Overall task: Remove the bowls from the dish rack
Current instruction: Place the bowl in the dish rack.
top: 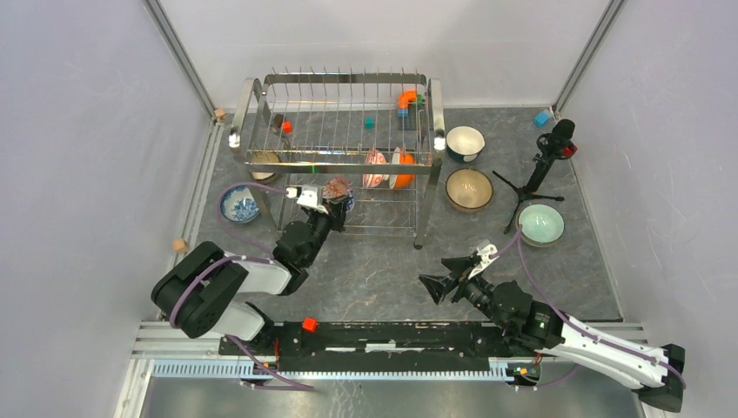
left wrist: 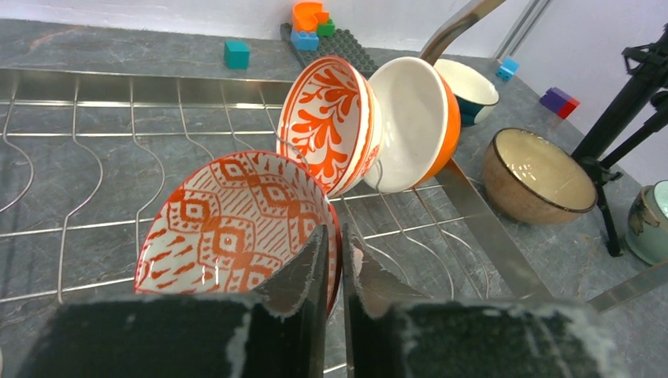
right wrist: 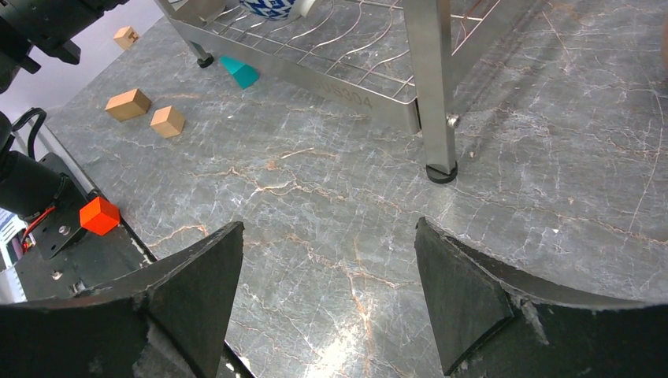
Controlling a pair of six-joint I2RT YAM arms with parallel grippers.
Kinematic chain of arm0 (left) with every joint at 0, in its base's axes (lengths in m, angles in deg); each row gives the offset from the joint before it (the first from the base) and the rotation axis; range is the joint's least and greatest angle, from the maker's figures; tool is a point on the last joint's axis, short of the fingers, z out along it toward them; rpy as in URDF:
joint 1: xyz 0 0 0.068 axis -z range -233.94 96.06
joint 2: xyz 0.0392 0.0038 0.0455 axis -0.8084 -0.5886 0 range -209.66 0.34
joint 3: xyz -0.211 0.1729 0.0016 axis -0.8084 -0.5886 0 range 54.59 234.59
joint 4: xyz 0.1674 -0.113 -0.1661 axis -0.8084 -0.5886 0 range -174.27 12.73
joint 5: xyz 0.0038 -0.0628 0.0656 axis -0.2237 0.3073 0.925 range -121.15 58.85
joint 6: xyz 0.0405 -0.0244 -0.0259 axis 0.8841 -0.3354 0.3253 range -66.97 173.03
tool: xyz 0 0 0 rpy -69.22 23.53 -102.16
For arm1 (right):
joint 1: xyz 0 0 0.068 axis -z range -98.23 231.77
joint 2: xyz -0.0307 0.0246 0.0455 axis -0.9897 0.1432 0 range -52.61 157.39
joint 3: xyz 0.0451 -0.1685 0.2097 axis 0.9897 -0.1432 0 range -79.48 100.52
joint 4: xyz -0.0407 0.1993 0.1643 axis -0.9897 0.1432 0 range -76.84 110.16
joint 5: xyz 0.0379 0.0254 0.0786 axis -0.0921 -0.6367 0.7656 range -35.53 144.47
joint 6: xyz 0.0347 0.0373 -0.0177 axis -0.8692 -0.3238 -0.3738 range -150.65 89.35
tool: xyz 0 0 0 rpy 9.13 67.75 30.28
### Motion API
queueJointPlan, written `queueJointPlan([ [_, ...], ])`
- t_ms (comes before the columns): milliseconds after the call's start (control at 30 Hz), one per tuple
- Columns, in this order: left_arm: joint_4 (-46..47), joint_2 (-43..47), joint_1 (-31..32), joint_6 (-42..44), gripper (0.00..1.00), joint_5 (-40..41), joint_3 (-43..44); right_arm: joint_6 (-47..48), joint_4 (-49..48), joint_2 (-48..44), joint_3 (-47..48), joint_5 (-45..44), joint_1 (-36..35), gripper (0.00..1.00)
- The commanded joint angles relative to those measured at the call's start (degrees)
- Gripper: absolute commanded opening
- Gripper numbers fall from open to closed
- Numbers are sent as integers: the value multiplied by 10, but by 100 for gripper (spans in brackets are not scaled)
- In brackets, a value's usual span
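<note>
One red bowl (left wrist: 228, 228), leaning in the rack (top: 339, 165), is pinched at its rim by the left gripper (left wrist: 335, 248); right gripper (right wrist: 329, 232) gapes empty over the table (right wrist: 551, 205); next, probably, lift it clear of the rack.

We see the chrome wire dish rack (top: 437, 131) at upper centre holding a red-diamond bowl (left wrist: 236, 228), a red-floral bowl (left wrist: 327, 118) and an orange bowl (left wrist: 410, 126) tilted on edge, with a teal-rimmed bowl (top: 465, 142), a tan bowl (top: 469, 189) and a pale green bowl (top: 540, 224) upright at right and a blue-patterned bowl (top: 239, 207) at left.
</note>
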Motion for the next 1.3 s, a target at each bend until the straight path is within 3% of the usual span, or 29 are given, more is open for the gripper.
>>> queueJointPlan([
  [0, -101, 35, 6, 35, 22, 34, 15, -5, 2, -12, -42, -10, -1, 85],
  [233, -197, 78, 23, 41, 41, 60, 24, -9, 11, -30, -46, -11, -1, 85],
  [567, -295, 86, 58, 96, 47, 91, 68, -10, 15, -28, -44, -10, -1, 85],
  [767, -331, 89, 77, 137, 59, 117, 88, -9, 13, -27, -44, -11, 0, 85],
  [1033, -388, 103, 104, 222, 67, 112, 120, -10, 15, -37, -50, -13, -1, 85],
  [1267, -451, 90, 111, 296, 63, 64, 157, -9, 17, -44, -50, -15, -1, 85],
])
